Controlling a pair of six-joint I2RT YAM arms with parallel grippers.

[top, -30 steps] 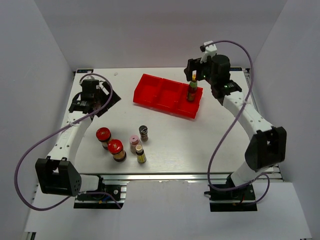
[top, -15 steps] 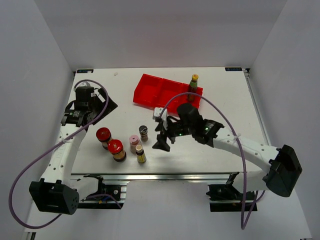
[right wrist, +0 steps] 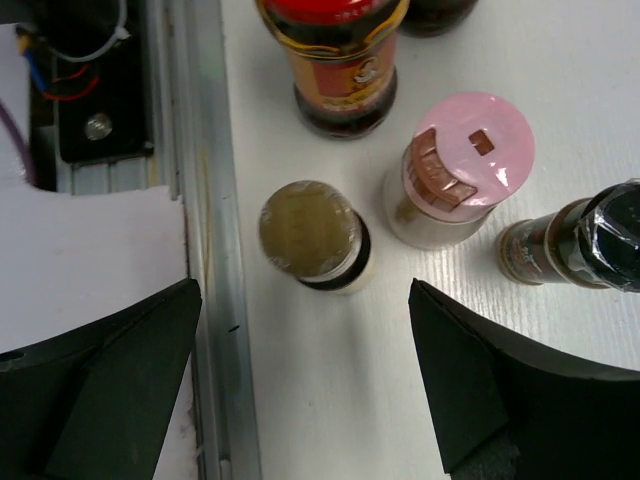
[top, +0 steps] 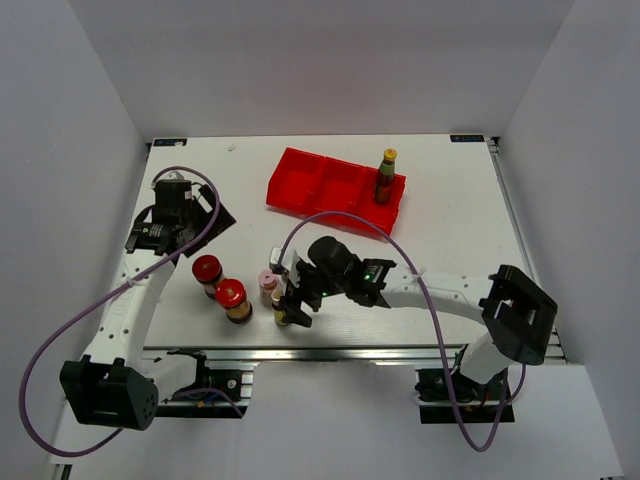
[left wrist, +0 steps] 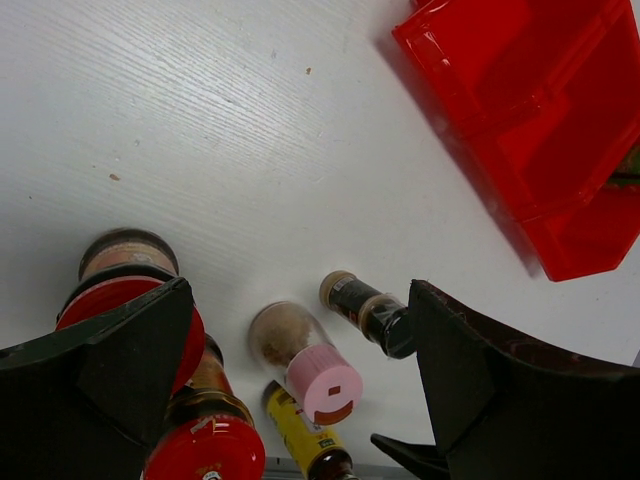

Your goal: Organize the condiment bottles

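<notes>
The right arm reaches low and leftward across the table (top: pixel 440 235), its end effector (top: pixel 290 300) spread wide over the bottles near the front edge. The pale-capped bottle (right wrist: pixel 312 235) stands between the fingers, clear of both. The pink-capped bottle (right wrist: pixel 462 165) is just beside it, with the dark-capped bottle (right wrist: pixel 585 245) beyond and a red-lidded jar (right wrist: pixel 343 60) near. The left arm is raised at the left, its end effector (top: pixel 190 212) spread, well apart from them. The yellow-capped bottle (top: pixel 385 177) stands upright in the red tray's (top: pixel 300 195) rightmost compartment.
</notes>
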